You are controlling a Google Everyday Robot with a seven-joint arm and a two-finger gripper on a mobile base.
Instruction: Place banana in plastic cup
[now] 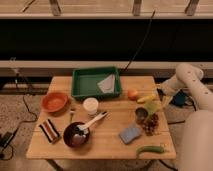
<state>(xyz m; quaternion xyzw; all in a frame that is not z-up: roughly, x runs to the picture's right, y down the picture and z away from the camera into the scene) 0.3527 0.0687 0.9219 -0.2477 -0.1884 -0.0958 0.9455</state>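
The gripper (159, 96) is held just right of the banana (146, 99); its opening and any contact cannot be told. The cup (90, 105) is seen well left.

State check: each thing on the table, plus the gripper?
Banana: lying on table, not in cup.
Cup: upright, no banana in it.
Gripper: low at table's right side, beside banana.
Tray: holds white sheet.
Dark bowl: upright, utensil resting in it.
Orange bowl: upright.
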